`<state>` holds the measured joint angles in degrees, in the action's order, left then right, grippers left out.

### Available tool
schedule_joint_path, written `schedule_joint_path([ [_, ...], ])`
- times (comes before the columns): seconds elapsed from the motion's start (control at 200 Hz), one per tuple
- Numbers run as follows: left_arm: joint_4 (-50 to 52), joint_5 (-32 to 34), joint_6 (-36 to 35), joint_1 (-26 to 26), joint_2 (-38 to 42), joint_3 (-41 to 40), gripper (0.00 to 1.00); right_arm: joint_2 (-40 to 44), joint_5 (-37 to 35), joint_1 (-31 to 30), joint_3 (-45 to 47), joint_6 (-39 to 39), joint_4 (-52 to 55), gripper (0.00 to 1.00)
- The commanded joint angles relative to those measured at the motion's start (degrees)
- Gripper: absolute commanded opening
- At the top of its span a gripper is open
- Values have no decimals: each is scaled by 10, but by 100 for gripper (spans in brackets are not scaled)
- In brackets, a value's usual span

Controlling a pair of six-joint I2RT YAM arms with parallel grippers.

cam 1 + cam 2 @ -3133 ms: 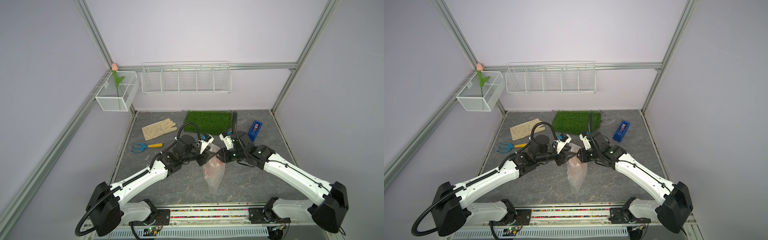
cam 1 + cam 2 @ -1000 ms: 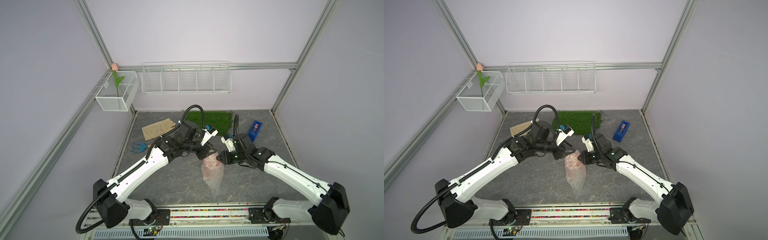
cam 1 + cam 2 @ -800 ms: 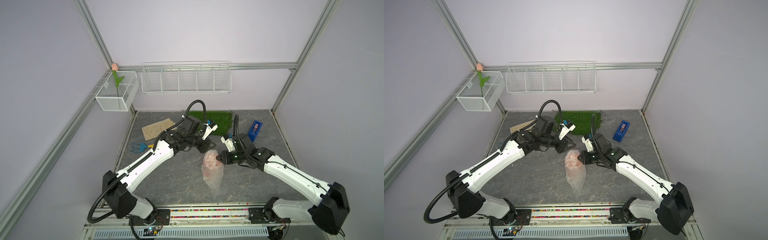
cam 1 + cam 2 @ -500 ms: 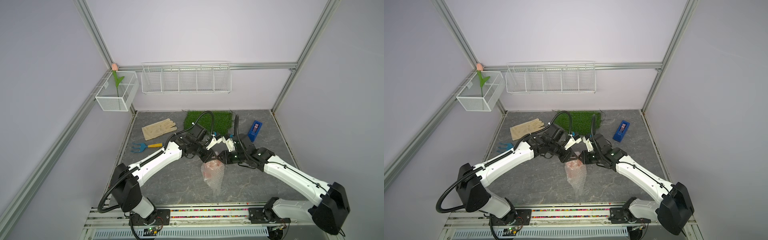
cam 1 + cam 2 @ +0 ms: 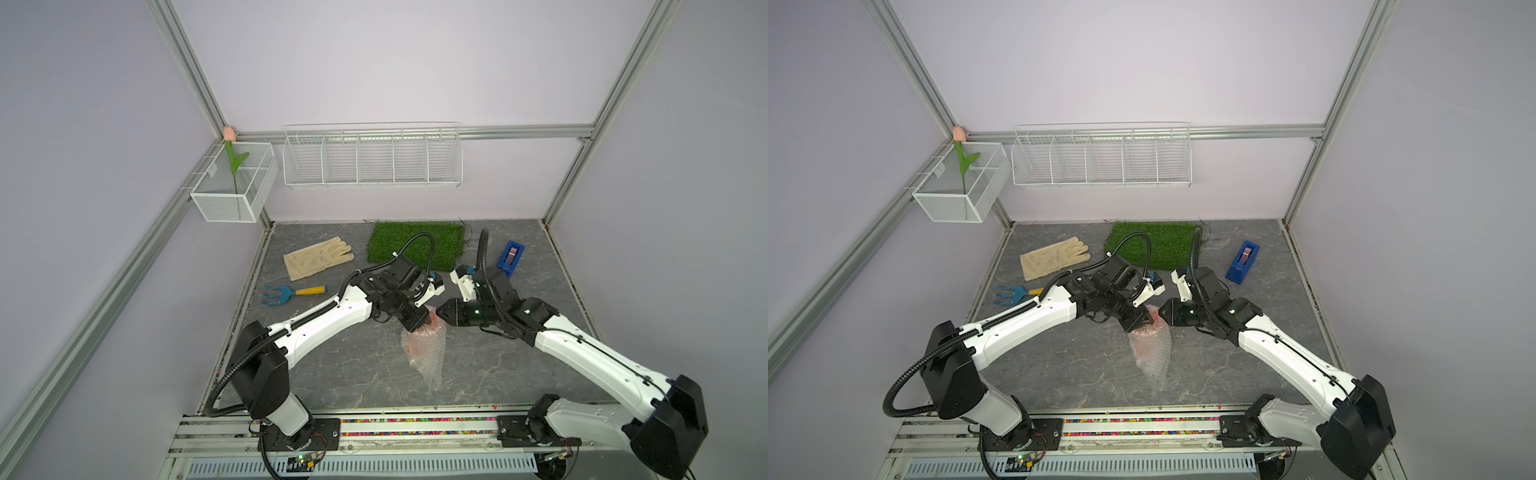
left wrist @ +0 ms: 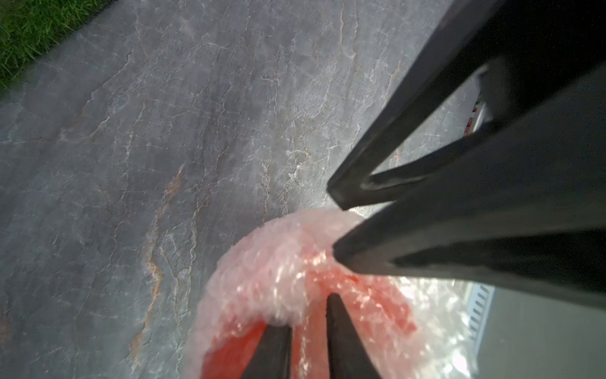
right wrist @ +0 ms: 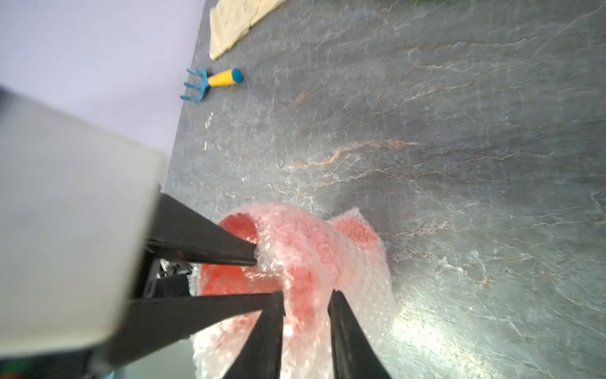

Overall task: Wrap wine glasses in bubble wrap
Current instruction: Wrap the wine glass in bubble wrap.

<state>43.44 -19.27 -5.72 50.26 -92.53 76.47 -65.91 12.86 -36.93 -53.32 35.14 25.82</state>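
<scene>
Crinkly bubble wrap (image 5: 426, 353) round smooth red goblet (image 7: 226, 279), fold tight within left pincer (image 5: 418, 330); right pincer (image 5: 441, 319) grip unclear.

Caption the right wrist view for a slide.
The right gripper and left gripper meet at the goblet in bubble wrap; rake beyond.

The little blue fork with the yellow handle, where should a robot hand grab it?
Probably the yellow handle, coming straight down from above, jaws across its width. The garden fork lies flat on the table with nothing touching it. The handle is a straight, thick bar, easy to pinch; the blue prongs are thin and spread, so jaws might slip between them.
</scene>
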Motion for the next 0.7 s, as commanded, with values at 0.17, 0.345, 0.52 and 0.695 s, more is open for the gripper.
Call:
schedule_joint_path([
  [0.17, 86, 57, -10, 16, -49, 2, 20, 88, -20, 27, 15, -2, 60, 34],
  [0.345, 97, 56, 4, 17, -21, 42, 23, 99, 20, 22, 55, 18, 5, 33],
  [0.52, 134, 67, 8, 16, -13, 109, 29, 79, 30, 5, 57, 24, -37, 33],
  [0.695, 165, 86, 15, 16, -16, 169, 30, 51, 27, -9, 51, 21, -44, 33],
])
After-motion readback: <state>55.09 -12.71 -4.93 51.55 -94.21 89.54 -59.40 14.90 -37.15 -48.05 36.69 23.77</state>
